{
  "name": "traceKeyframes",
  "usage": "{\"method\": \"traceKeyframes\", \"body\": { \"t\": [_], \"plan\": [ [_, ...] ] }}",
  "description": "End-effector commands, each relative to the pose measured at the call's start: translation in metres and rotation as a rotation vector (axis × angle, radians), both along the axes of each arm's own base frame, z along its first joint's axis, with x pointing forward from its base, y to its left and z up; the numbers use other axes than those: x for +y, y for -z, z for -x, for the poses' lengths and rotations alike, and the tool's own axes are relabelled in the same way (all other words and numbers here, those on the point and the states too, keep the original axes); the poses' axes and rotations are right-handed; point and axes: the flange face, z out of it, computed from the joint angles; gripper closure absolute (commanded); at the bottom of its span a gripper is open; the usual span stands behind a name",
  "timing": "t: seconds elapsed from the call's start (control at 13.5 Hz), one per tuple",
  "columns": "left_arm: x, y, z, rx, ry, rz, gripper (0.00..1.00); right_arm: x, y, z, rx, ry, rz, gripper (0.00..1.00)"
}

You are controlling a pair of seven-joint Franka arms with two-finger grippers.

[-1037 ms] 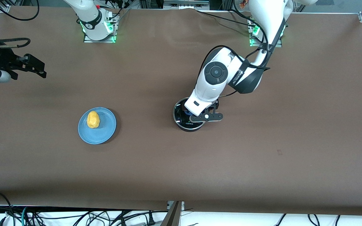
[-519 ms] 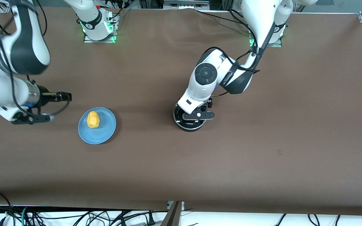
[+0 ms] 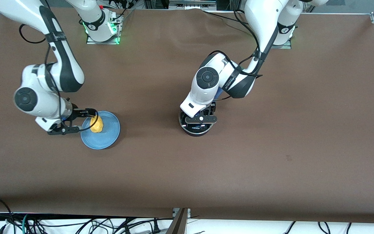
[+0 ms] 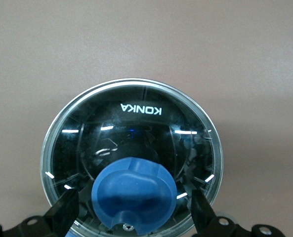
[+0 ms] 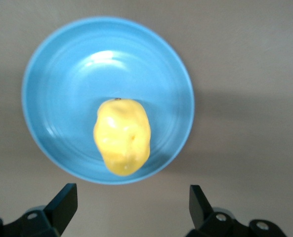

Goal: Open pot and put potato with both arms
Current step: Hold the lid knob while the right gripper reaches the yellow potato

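Potato (image 3: 96, 123) lies on the blue plate (image 3: 107, 136), toward the right arm's end of the table from the pot (image 3: 196, 123). The right gripper (image 5: 131, 210) hangs over the plate's rim with its fingers (image 5: 63, 201) spread wide, and the potato sits just ahead of the gap, its long way pointing straight out from the claw. So I think this claw must go forward and down to pinch it. The pot has its glass lid (image 4: 131, 123) on. The left gripper (image 4: 135, 217) is over the lid, fingers spread on each side of the blue knob (image 4: 134, 195) and not squeezing it.
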Motion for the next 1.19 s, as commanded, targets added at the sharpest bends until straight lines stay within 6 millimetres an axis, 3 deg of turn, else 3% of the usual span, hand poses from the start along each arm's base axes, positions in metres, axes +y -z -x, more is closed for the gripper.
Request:
{"method": "traceKeyframes", "body": {
  "t": [0.0,0.22,0.44,0.52,0.74,0.89,1.04,1.11],
  "plan": [
    [-0.005,-0.002,-0.004,-0.032,-0.006,0.009,0.05,0.006,0.021,0.01,-0.024,0.004,-0.001,0.0],
    [-0.008,-0.001,0.0,-0.033,-0.015,0.011,0.3,0.019,0.035,-0.001,-0.056,0.004,-0.006,0.0],
    [-0.009,0.001,0.002,-0.031,-0.01,0.006,0.35,0.025,0.064,-0.004,-0.077,0.005,-0.013,0.0],
    [-0.01,0.002,0.003,-0.031,-0.006,0.004,0.48,0.025,0.071,-0.004,-0.077,0.005,-0.014,0.0],
    [-0.009,-0.001,0.003,-0.029,-0.004,0.002,0.57,0.024,0.082,-0.002,-0.071,0.006,-0.014,0.07],
    [-0.005,-0.014,0.0,-0.039,-0.001,0.01,0.57,0.024,0.082,-0.002,-0.068,0.006,-0.014,0.32],
    [0.008,-0.035,-0.008,-0.037,-0.014,0.011,0.57,0.026,0.074,-0.006,-0.08,-0.005,-0.017,0.71],
    [0.018,-0.046,-0.014,-0.039,-0.026,0.014,0.57,0.027,0.069,-0.009,-0.072,-0.008,-0.015,0.82]
  ]
}}
